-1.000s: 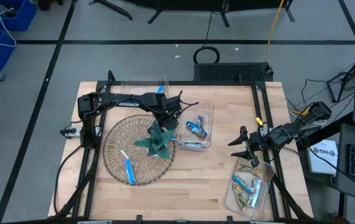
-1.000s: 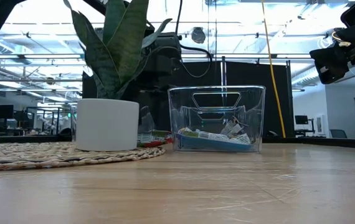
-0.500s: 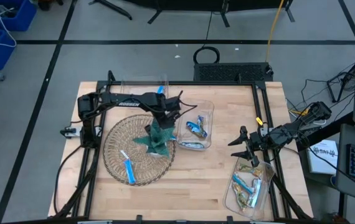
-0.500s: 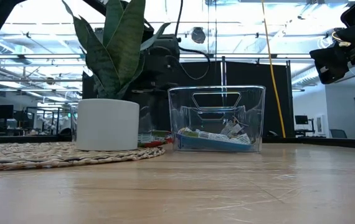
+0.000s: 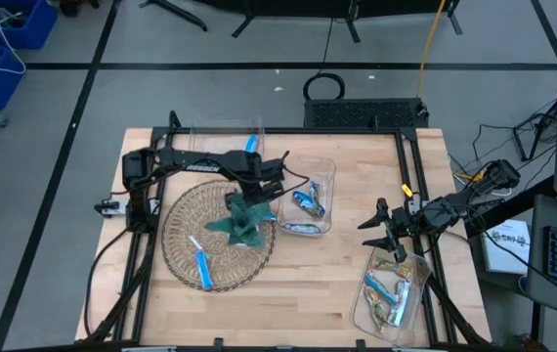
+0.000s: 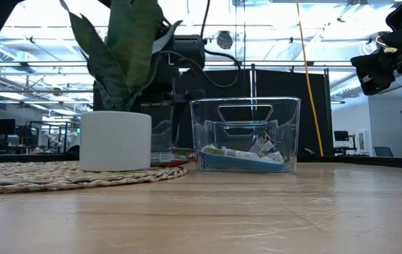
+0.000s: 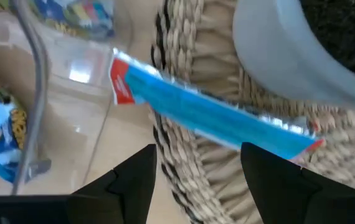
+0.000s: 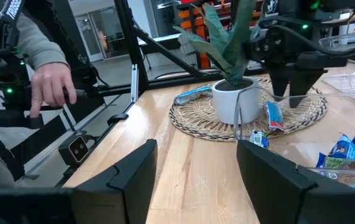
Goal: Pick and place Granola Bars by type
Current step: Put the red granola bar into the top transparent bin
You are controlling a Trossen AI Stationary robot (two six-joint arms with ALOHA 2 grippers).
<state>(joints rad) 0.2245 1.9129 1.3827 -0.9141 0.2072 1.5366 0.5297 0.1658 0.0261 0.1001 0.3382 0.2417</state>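
Observation:
My left gripper hangs open, pointing down, over the right rim of the woven mat, just right of the potted plant. Below and ahead of its fingers a blue bar with red ends lies across the mat's rim, untouched; the right wrist view shows it too. A second blue bar lies on the mat's near part. More bars lie in the middle clear bin and the right clear bin. My right gripper waits open, raised above the right bin's far end.
The white plant pot stands on the mat close to my left gripper, with tall leaves beside the arm. The middle bin stands just right of the mat. A person's hand shows beyond the table's near edge. Bare wood lies along the near edge.
The plant pot has slid a little toward the table's left on the mat, and its leaves have swung left with it. My left gripper has edged slightly right, staying open. The right arm has kept still.

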